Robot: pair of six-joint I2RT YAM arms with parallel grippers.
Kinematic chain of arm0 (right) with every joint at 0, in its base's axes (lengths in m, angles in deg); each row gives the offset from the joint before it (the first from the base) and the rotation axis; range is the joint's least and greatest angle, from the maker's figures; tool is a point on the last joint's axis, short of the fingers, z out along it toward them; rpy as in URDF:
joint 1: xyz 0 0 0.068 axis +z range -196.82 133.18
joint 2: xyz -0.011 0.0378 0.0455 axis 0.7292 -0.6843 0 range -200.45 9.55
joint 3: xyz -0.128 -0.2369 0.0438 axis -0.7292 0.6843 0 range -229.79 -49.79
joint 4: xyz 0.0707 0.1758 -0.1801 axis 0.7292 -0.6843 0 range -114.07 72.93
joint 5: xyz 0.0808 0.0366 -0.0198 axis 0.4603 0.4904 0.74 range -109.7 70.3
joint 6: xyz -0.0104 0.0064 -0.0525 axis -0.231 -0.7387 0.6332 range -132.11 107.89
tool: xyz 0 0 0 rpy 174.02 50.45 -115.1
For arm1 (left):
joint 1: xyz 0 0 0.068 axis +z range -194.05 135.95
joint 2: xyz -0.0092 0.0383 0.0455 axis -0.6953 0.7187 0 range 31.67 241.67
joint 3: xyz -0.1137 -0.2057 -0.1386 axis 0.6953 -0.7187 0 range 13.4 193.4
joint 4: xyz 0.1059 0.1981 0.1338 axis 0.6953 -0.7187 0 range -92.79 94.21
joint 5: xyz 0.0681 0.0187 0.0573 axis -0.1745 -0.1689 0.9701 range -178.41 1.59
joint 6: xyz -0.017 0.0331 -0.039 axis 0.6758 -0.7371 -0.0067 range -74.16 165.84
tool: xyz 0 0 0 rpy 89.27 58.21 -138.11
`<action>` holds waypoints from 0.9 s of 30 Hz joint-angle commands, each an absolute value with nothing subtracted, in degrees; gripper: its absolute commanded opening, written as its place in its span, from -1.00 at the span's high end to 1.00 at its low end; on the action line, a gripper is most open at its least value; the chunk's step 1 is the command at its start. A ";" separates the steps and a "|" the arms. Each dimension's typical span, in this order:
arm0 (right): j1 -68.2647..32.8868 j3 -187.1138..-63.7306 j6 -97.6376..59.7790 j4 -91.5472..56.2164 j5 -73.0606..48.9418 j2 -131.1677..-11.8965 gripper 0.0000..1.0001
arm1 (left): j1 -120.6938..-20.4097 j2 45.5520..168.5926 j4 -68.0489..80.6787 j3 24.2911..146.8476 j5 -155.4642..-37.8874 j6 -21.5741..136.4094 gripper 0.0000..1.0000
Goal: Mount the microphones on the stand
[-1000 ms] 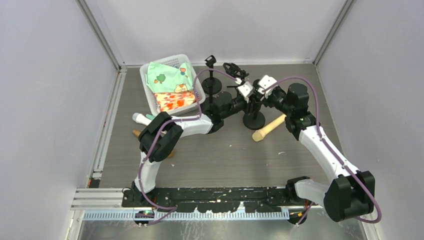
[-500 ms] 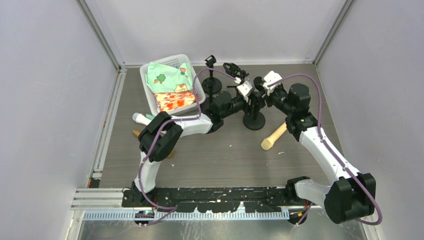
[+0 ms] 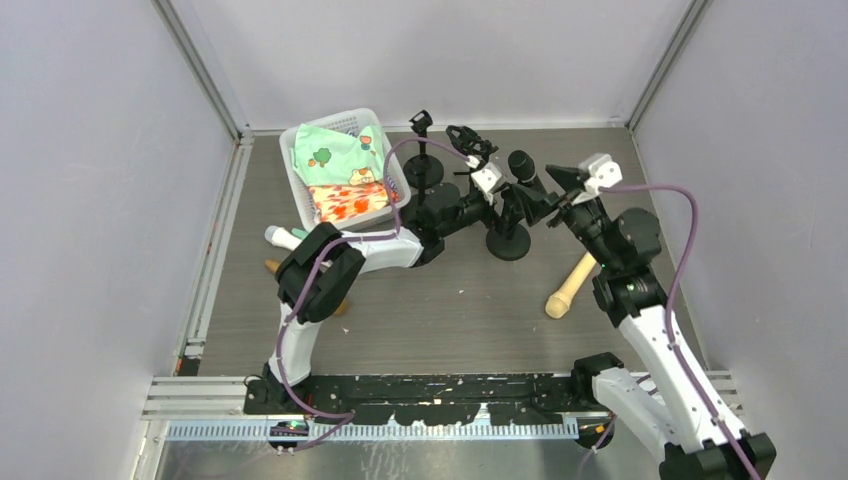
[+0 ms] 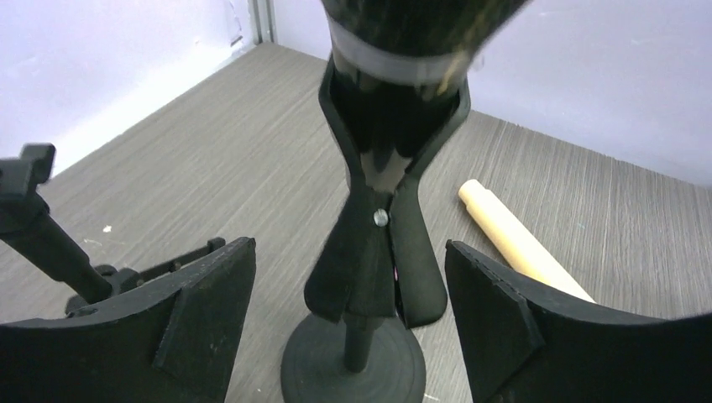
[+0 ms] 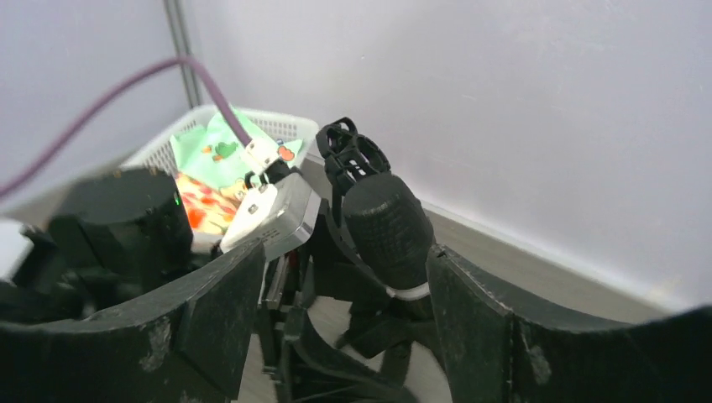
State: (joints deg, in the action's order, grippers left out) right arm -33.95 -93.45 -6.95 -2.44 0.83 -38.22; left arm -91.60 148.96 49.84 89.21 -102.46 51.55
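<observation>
A black microphone (image 3: 523, 170) (image 5: 386, 222) sits tilted in the clip (image 4: 388, 168) of a black stand with a round base (image 3: 508, 243) (image 4: 353, 361). My left gripper (image 3: 503, 200) (image 4: 353, 323) is open, its fingers either side of the clip and apart from it. My right gripper (image 3: 554, 184) (image 5: 344, 327) is open just right of the microphone's head, holding nothing. A beige microphone (image 3: 570, 285) (image 4: 520, 248) lies on the table to the right of the stand. A white microphone (image 3: 283, 238) lies at the left, partly hidden by my left arm.
A second stand (image 3: 424, 170) and a black ring-shaped mount (image 3: 468, 140) (image 5: 348, 151) stand behind the left gripper. A white basket (image 3: 299, 188) (image 5: 210, 126) with patterned cloths sits at the back left. Walls close in the table on three sides.
Both grippers have opened and let go. The right arm has drawn back to the right, leaving the black microphone in the clip. The beige microphone has slid toward the right front.
</observation>
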 commanded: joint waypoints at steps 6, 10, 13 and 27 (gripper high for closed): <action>-33.71 -94.59 -41.80 -28.29 -48.31 -27.38 -0.42 | -91.34 140.45 52.25 82.52 -103.25 53.35 -0.87; -33.73 -96.52 -49.25 -45.42 -63.16 -34.44 -0.47 | -91.42 136.01 52.03 78.80 -102.63 55.56 -0.93; -33.80 -97.76 -54.91 -50.19 -65.58 -40.33 -0.51 | -91.58 132.81 49.80 76.47 -101.85 56.03 -0.94; -45.39 -94.51 -58.99 -51.45 -42.76 -54.15 -0.67 | -91.78 116.93 33.49 67.29 -95.22 58.03 -0.98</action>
